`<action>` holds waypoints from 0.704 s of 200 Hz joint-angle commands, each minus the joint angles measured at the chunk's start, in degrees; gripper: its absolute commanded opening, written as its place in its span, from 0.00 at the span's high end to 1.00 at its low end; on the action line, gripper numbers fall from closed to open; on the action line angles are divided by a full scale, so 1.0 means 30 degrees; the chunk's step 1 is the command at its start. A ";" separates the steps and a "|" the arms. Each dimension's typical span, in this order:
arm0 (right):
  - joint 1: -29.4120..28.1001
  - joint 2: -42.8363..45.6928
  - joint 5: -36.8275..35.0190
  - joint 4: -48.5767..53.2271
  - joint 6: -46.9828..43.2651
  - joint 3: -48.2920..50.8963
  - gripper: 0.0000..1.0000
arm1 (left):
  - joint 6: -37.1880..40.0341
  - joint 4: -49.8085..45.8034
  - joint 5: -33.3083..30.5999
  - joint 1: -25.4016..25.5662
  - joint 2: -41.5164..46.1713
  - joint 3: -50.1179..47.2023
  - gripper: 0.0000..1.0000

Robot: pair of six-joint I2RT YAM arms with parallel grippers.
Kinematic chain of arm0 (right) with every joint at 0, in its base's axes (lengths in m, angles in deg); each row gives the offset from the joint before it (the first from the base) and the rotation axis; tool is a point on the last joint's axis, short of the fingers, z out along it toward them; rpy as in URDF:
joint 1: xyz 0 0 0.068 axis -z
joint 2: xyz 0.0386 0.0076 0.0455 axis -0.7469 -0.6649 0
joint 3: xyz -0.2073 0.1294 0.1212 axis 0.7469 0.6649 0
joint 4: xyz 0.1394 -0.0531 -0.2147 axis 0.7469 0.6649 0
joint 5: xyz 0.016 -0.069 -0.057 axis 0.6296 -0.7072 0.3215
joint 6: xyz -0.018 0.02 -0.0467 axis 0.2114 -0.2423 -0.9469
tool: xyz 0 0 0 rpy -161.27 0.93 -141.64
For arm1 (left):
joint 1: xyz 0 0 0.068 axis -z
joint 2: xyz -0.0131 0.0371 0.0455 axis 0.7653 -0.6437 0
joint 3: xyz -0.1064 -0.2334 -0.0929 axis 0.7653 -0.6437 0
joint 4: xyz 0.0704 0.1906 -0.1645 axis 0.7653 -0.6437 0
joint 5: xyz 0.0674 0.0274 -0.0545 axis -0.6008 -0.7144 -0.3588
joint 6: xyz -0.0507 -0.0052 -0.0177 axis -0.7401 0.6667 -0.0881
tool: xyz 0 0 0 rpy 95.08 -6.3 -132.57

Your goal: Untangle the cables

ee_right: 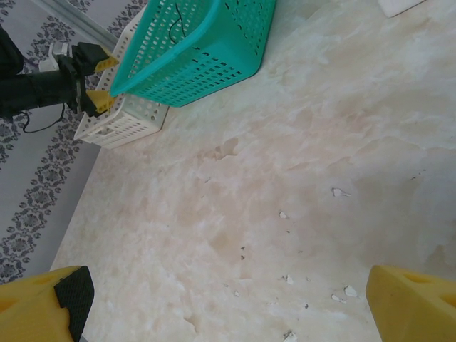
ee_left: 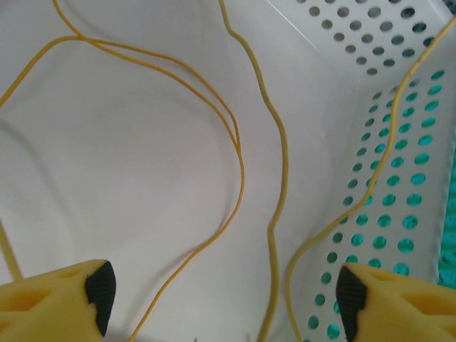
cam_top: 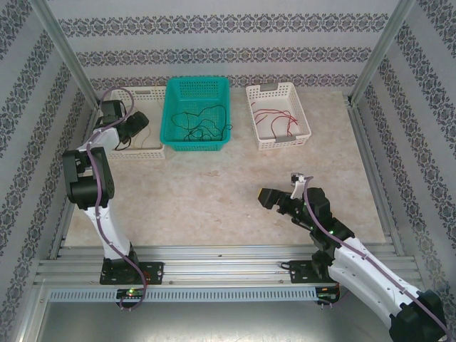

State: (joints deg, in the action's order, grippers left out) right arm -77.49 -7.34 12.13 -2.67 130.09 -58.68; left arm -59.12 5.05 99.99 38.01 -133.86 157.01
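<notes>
Spread wide, the left hand (ee_left: 226, 296) is hovering over limp, featherlight yellow cables (ee_left: 241, 164), probably best pinched on a lone strand away from crossings.

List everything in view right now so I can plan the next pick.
teal basket: one, teal, back centre
black cables: tangled, count unclear, black, inside teal basket
left white basket: one, white, back left
yellow cables: several strands, yellow, on its floor
right white basket: one, white, back right
red cables: a few, red, inside it
table: one, beige marbled, under everything
left tool: one, yellow, open above yellow cables
right tool: one, yellow, open above bare table
</notes>
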 commanded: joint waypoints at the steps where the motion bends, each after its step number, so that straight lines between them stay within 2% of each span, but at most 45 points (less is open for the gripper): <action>1: -0.0180 -0.0013 -0.0681 0.0029 -0.0424 -0.1025 0.02 | 0.0277 -0.0270 -0.0808 0.0453 0.2243 -0.0173 0.10; 28: -0.0143 -0.0355 -0.0796 0.0020 -0.0740 -0.1408 0.02 | 0.0194 -0.0482 -0.1180 0.0794 0.3671 -0.0198 0.00; 57: 0.0021 -0.0369 -0.0954 0.0098 -0.0795 -0.1630 0.02 | 0.0010 -0.0298 -0.1823 0.1086 0.5699 -0.1068 0.00; 87: 0.0674 -0.0396 -0.0935 0.0589 -0.0887 -0.1808 0.02 | -0.0561 0.1340 -0.2545 0.1376 0.9111 -0.3962 0.00; 104: 0.1110 -0.0430 -0.0935 0.0689 -0.0922 -0.2545 0.02 | -0.0529 0.1624 -0.3627 0.1959 1.0866 -0.5068 0.00; 141: 0.2452 -0.1019 -0.0862 0.2433 -0.2201 -0.3963 0.02 | 0.0546 0.0202 -0.7065 0.4160 1.3454 -0.5770 0.00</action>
State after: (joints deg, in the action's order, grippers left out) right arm -72.27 -9.52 10.47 0.64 127.07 -66.75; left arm -59.47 6.82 87.07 46.95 -98.21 141.15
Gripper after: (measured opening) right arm 0.982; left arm 0.999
